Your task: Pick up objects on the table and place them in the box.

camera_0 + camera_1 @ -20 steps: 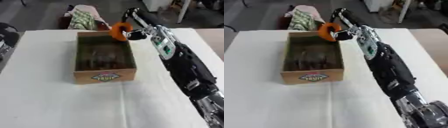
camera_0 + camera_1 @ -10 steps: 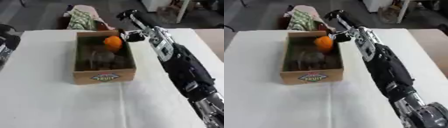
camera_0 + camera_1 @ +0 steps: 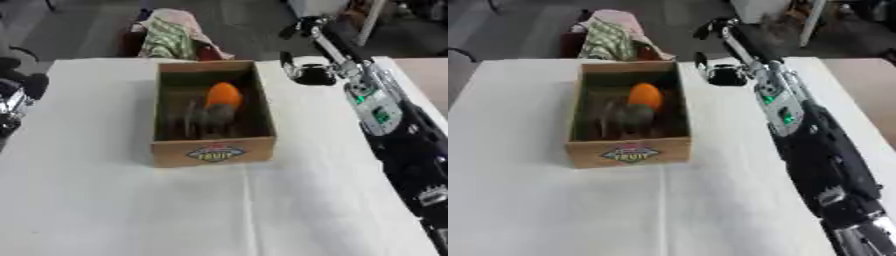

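The orange object (image 3: 223, 95) lies in the box (image 3: 213, 149), left of the right hand (image 3: 721, 74), whose empty fingers look relaxed

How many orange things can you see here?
1. The orange thing lies inside the box, toward its far end, behind a dark grey thing. More could be hidden beneath that or behind the box walls.

White cloth-covered surface (image 3: 131, 200). Cardboard box (image 3: 213, 150) with a fruit label rests directly on it, left of centre, toward the far edge.
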Available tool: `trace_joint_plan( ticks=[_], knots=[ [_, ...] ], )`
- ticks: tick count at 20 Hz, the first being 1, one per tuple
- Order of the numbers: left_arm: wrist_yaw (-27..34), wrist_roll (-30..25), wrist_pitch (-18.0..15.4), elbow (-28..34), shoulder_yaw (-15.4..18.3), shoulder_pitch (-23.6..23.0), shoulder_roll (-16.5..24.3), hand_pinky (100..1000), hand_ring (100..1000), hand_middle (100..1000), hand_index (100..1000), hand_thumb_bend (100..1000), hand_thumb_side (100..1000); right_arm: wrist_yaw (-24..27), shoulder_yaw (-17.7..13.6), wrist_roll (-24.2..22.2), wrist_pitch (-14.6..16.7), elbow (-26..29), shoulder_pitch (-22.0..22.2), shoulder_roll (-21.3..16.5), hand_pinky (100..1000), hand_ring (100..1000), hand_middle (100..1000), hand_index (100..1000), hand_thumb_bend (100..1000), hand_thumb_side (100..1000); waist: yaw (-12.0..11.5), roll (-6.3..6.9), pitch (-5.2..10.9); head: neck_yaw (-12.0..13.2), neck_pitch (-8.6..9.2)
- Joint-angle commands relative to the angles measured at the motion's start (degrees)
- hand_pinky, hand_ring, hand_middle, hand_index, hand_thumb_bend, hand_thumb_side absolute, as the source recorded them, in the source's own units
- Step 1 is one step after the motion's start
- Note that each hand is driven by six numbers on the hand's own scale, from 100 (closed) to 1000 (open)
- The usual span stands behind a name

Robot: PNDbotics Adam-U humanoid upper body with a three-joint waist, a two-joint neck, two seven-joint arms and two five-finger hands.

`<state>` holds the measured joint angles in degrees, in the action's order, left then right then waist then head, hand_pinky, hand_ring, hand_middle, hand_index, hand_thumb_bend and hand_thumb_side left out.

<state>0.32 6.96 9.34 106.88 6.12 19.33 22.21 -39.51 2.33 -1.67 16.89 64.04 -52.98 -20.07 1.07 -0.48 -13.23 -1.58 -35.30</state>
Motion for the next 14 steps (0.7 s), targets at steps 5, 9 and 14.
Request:
trace_joint_plan(
  ticks=[5, 9, 14],
  knots=[
    [0.82, 4.15, -0.15, 0.37, 1.24, -1.46, 0.87, 678, 448, 528, 697, 620, 371, 6.78, -4.15, 4.12, -5.38, 11.50, 7.88, -3.31, 769, 818, 627, 723, 100, 100, 0.90, 0.10, 0.75, 2.12, -2.34],
    [1.08, 4.97, -0.35, 0.51, 1.66, -2.45, -0.08, 683, 450, 528, 695, 614, 363, 10.41, -6.37, 5.04, -8.19, 17.40, 13.77, -2.68, 760, 816, 626, 716, 100, 100, 1.48, 0.10, 0.30, 2.78, -3.90],
    [0.40, 4.29, -0.86, 0.83, 1.94, -3.64, -1.04, 690, 449, 526, 688, 617, 369, 15.00, -9.00, 6.23, -12.13, 24.42, 21.23, -1.78, 741, 817, 625, 706, 100, 112, 2.09, 0.15, -0.18, 3.37, -5.27]
  ],
)
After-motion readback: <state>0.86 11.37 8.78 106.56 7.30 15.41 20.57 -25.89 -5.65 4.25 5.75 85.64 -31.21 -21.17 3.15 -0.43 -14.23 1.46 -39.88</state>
